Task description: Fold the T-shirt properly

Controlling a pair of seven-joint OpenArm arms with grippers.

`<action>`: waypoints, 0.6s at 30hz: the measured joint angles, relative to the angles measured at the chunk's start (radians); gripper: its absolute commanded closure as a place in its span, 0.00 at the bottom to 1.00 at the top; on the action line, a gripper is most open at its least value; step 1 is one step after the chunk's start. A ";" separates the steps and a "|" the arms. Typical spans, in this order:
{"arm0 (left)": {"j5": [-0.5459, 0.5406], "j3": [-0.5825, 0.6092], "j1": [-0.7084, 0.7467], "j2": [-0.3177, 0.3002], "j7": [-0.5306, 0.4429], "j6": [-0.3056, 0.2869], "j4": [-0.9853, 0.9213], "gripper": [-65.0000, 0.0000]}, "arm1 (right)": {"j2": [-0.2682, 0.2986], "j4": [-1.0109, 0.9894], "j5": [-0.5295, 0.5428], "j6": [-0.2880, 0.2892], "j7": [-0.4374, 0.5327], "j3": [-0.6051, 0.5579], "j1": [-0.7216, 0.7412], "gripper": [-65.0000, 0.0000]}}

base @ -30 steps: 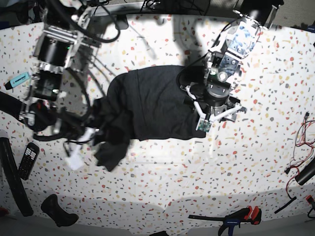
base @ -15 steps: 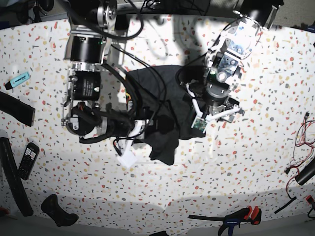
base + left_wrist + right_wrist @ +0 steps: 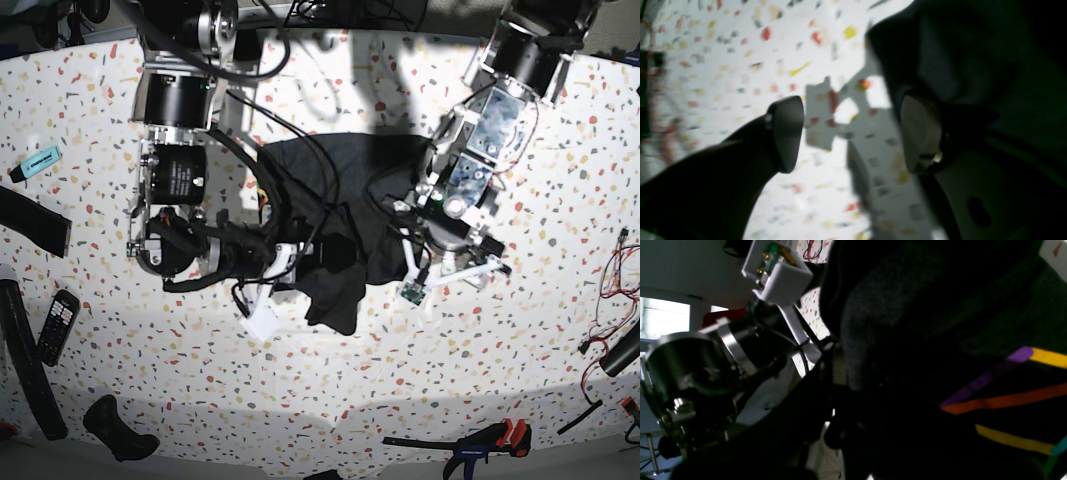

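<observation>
The dark T-shirt (image 3: 345, 205) lies bunched in the middle of the speckled table, one flap hanging down toward the front. My right gripper (image 3: 303, 254) is shut on its left part, holding that cloth lifted over the rest. The right wrist view is filled by the T-shirt (image 3: 940, 340) with coloured print lines showing, and the fingers are hidden in the dark cloth. My left gripper (image 3: 446, 270) stands open at the shirt's right edge. In the left wrist view the left gripper (image 3: 853, 133) has bare table between its fingers, and the T-shirt (image 3: 973, 50) lies against the right finger.
A teal marker (image 3: 37, 162), a black remote (image 3: 57, 325) and black straps (image 3: 25, 375) lie at the left edge. A clamp (image 3: 480, 445) sits at the front right. Red wires (image 3: 615, 290) trail at the right edge.
My right gripper carried the shirt's left part rightward over the middle, then held still. The left gripper slid a little right and toward the front, off the cloth, still open.
</observation>
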 measured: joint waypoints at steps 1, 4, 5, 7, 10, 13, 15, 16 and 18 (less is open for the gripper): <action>0.029 0.000 -0.008 -0.016 0.002 -0.001 0.000 0.34 | 0.000 0.000 -0.001 0.000 0.000 0.000 0.000 1.00; 0.095 0.001 -0.018 -0.082 0.005 0.015 0.002 0.34 | 0.000 0.000 0.000 0.000 0.000 0.000 0.000 1.00; 0.106 0.001 -0.017 -0.107 0.006 0.048 0.002 0.34 | 0.000 0.000 0.000 0.000 0.000 0.000 0.000 1.00; 0.113 0.002 -0.014 -0.154 0.011 0.132 0.002 0.34 | 0.000 0.000 -0.001 0.000 0.000 0.000 0.000 1.00; 0.113 0.001 -0.014 -0.209 0.036 0.161 0.002 0.34 | 0.000 0.000 0.000 0.000 0.000 0.000 0.000 1.00; 0.109 0.001 -0.011 -0.227 0.058 0.161 0.002 0.34 | -0.008 0.000 -0.001 0.000 0.000 0.000 0.000 1.00; 0.085 0.001 -0.006 -0.227 0.053 0.161 0.002 0.34 | -0.025 0.000 -0.001 0.000 0.001 0.000 0.000 1.00; 0.064 0.001 0.000 -0.227 0.045 0.159 0.002 0.34 | -0.034 0.000 -0.003 0.000 0.000 0.000 0.000 1.00; 0.039 0.003 0.019 -0.227 0.023 0.158 0.003 0.34 | -0.055 0.000 -0.028 0.000 0.001 0.000 0.000 1.00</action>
